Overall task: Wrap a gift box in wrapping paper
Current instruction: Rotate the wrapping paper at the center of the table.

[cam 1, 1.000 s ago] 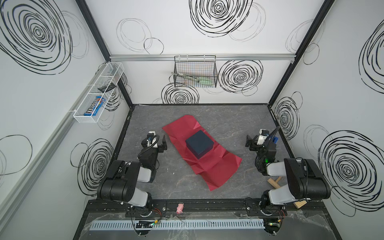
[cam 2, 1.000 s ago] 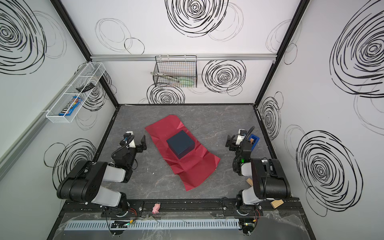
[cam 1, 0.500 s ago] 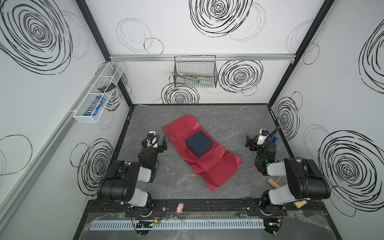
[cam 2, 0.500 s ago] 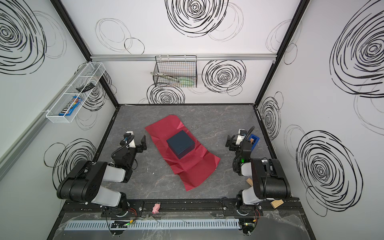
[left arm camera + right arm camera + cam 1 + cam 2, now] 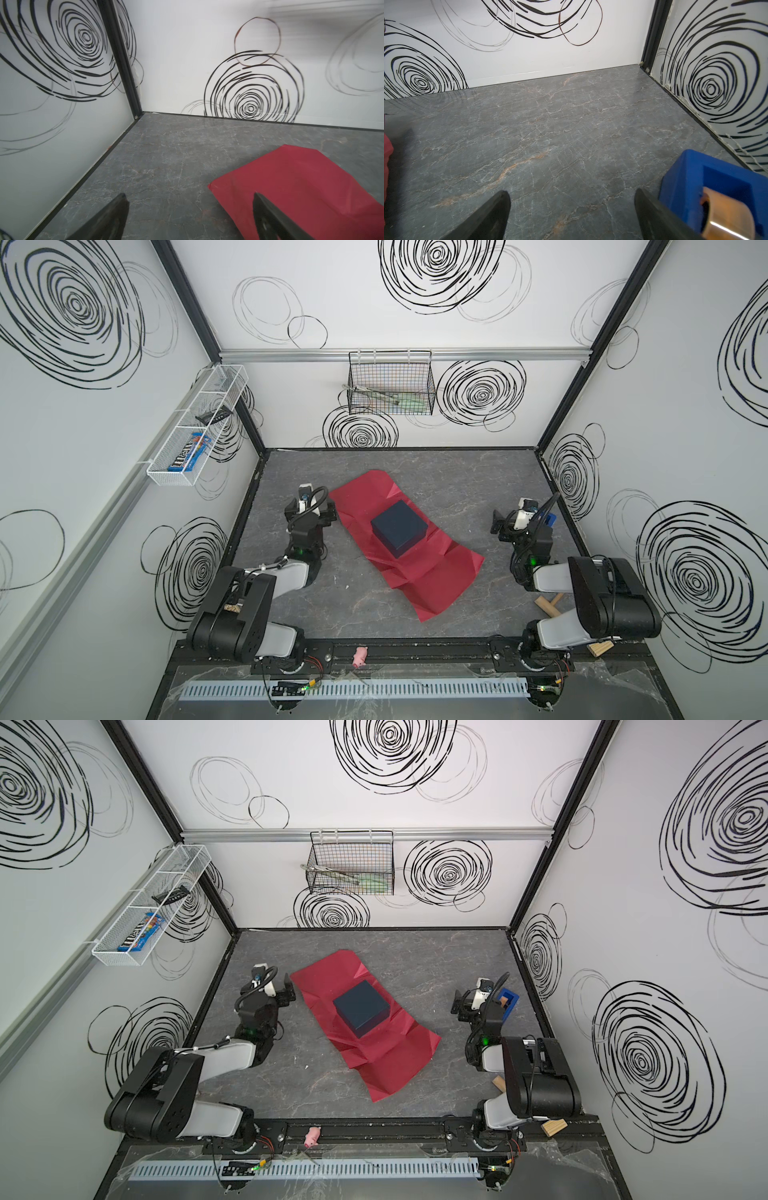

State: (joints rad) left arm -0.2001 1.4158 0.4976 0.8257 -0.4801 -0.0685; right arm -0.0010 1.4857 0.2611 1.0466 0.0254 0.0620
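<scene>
left gripper (image 5: 189,196) jaws were wide apart, empty, just beside the wrapping paper (image 5: 436,576) edge. right gripper (image 5: 572,192) likewise spread, holding nothing, with the blue tape dispenser (image 5: 716,182) beside it. gift box (image 5: 399,526) sat on the flat creased paper. no fold, no tape — whole wrap left to do. only legible text: m&m's on the candy pack (image 5: 188,457) in the wall rack (image 5: 170,481).

Counting from here: I'm seeing one box (image 5: 399,531), one paper (image 5: 436,585), one tape dispenser (image 5: 695,170), one pink toy (image 5: 360,655), one candy pack (image 5: 189,452). I'm counting two grippers, left gripper (image 5: 189,196) and right gripper (image 5: 572,192); two baskets, white basket (image 5: 170,480) and black basket (image 5: 390,377); two wood bits, T-piece (image 5: 547,605) and block (image 5: 600,649).
</scene>
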